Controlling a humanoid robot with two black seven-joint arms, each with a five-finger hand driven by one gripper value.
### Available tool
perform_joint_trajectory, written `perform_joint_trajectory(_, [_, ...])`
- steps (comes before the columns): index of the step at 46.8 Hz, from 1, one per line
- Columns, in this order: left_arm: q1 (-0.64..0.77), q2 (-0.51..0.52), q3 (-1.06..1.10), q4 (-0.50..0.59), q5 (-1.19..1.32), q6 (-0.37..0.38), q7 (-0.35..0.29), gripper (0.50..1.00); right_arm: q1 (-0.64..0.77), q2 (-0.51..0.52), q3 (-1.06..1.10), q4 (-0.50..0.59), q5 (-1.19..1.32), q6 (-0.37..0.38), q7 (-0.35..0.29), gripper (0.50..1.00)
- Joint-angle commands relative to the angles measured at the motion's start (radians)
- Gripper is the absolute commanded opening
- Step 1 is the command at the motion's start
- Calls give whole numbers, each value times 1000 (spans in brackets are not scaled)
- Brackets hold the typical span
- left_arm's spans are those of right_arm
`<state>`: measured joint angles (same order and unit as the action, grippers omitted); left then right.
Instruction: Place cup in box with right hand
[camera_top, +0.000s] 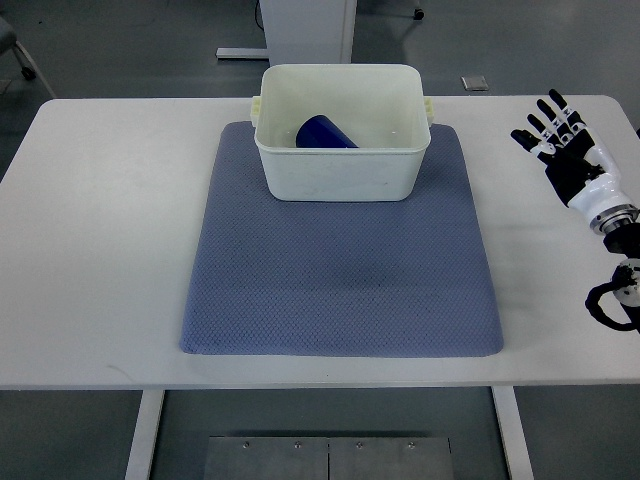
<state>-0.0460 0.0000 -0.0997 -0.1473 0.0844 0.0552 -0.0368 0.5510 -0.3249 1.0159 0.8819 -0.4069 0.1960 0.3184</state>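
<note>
A dark blue cup (325, 133) lies on its side inside the white plastic box (340, 175), which stands at the far end of the blue mat (340, 280). My right hand (553, 130) hovers over the table at the right, well clear of the box, its black and white fingers spread and holding nothing. The left arm does not show.
The white table (100, 250) carries the mat and box. Its front edge runs near the bottom of the picture, with a metal base plate (325, 458) below. A white pedestal (305, 30) stands on the floor behind the table.
</note>
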Motion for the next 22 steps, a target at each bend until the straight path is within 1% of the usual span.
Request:
perform_joint_trajectory(1, [0,0,0,0,0,0,0,1000,-19,36,49,-4,0,2,11,1000])
perform_joint_trajectory(5, [0,0,0,0,0,0,0,1000,-28,64,66,-24,2,-3,11,1000])
perform_joint_trajectory(16, [0,0,0,0,0,0,0,1000,-36,148,59,-34,10,-3,10,1000])
perform_joint_trajectory(22, [0,0,0,0,0,0,0,1000,-54,172,61,-34,11,-1,13,1000])
